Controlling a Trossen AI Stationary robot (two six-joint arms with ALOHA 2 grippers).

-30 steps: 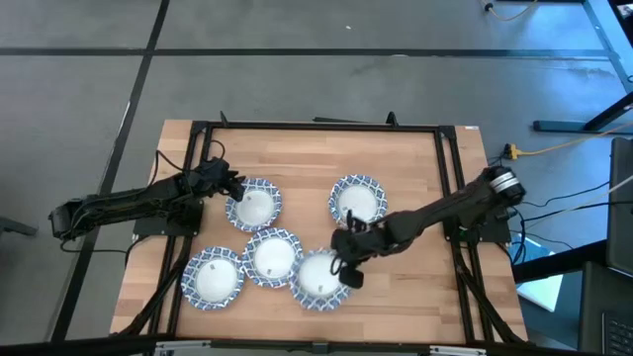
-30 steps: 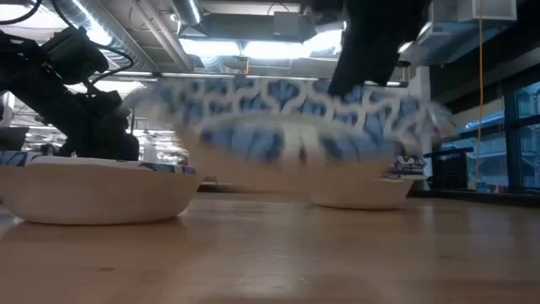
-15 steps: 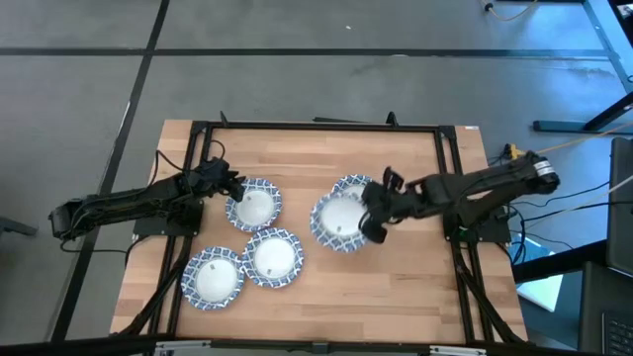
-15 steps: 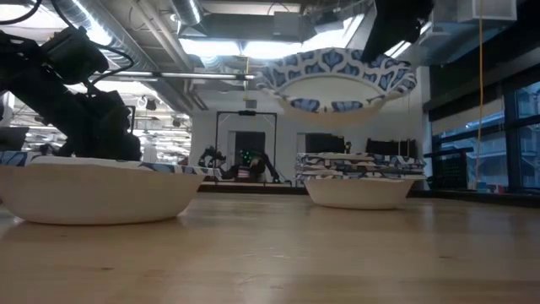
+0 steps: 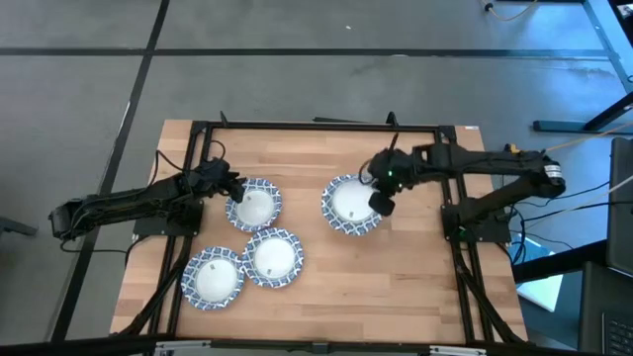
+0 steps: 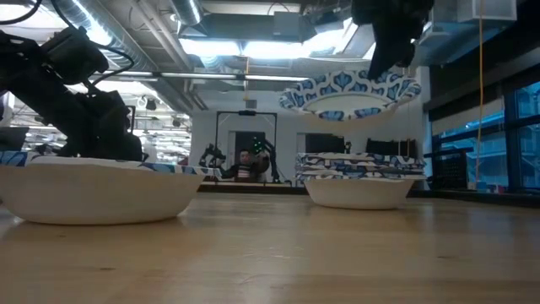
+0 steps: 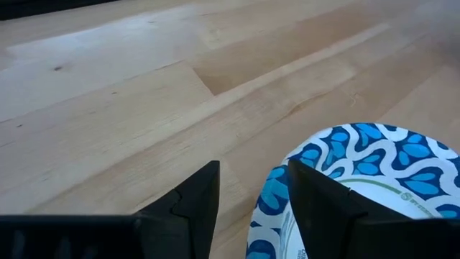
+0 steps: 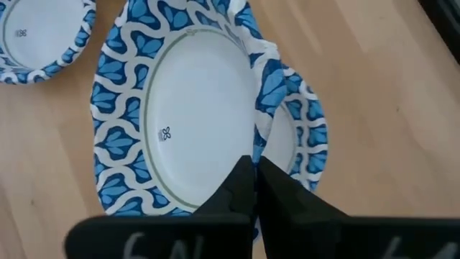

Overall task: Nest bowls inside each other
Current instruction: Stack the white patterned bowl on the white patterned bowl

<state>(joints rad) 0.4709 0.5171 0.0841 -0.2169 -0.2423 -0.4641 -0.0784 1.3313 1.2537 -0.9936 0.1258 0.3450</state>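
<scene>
High view: right hand (image 5: 378, 198) pinches rim of bowl (image 5: 351, 205), holding it in air above stack (image 6: 360, 181) on surface (image 5: 396, 287). Left hand (image 5: 233, 185), fingers parted, sits at edge of second bowl (image 5: 254, 205). Two more bowls (image 5: 242, 266) lie nearer front.

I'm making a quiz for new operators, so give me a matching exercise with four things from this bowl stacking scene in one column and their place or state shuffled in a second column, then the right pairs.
Things
1. right gripper
2. left gripper
3. held bowl
4. stack of bowls

Places or states
A. resting on the table under the lifted bowl
B. open, at the rim of a bowl on the table
C. shut on a bowl's rim
D. in the air above the stack

Pairs: 1-C, 2-B, 3-D, 4-A
</scene>
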